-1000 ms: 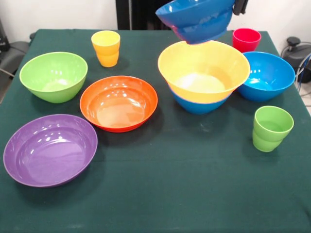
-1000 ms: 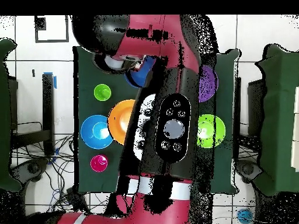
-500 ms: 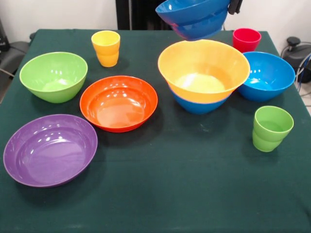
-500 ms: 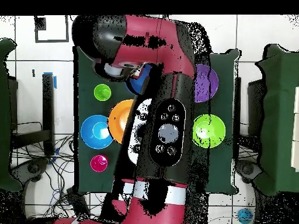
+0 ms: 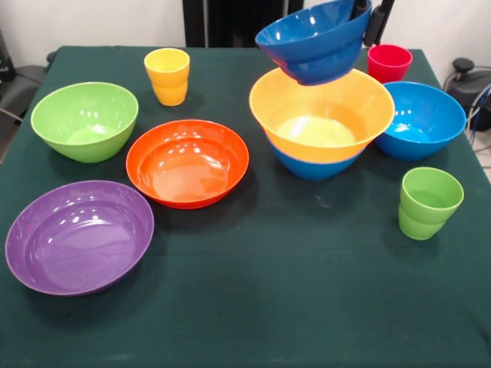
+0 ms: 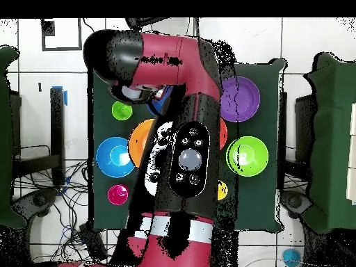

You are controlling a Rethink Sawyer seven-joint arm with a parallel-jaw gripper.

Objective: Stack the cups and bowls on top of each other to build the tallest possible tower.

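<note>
My gripper (image 5: 367, 18) is shut on the right rim of a small blue bowl (image 5: 311, 42), which hangs tilted just above the yellow-orange bowl (image 5: 322, 111). That bowl sits nested in a blue bowl (image 5: 314, 165), and together they form the low tower. Another blue bowl (image 5: 423, 119) stands to its right, with the red cup (image 5: 389, 61) behind it and the green cup (image 5: 429, 202) in front. At the left are the yellow cup (image 5: 167, 75), lime green bowl (image 5: 84, 119), orange-red bowl (image 5: 188, 162) and purple bowl (image 5: 78, 234). In the overhead view the arm (image 6: 184, 139) hides part of the tower.
Everything stands on a dark green cloth-covered table (image 5: 291, 291). The overhead view shows the green cup (image 6: 122, 110), blue bowl (image 6: 115, 156), red cup (image 6: 117, 195), purple bowl (image 6: 240, 98) and lime green bowl (image 6: 247, 156). Cables lie on the floor beside the table.
The held blue bowl has tipped more steeply and shifted slightly lower above the yellow-orange bowl. In the overhead view the arm has swung left, uncovering the purple and lime green bowls.
</note>
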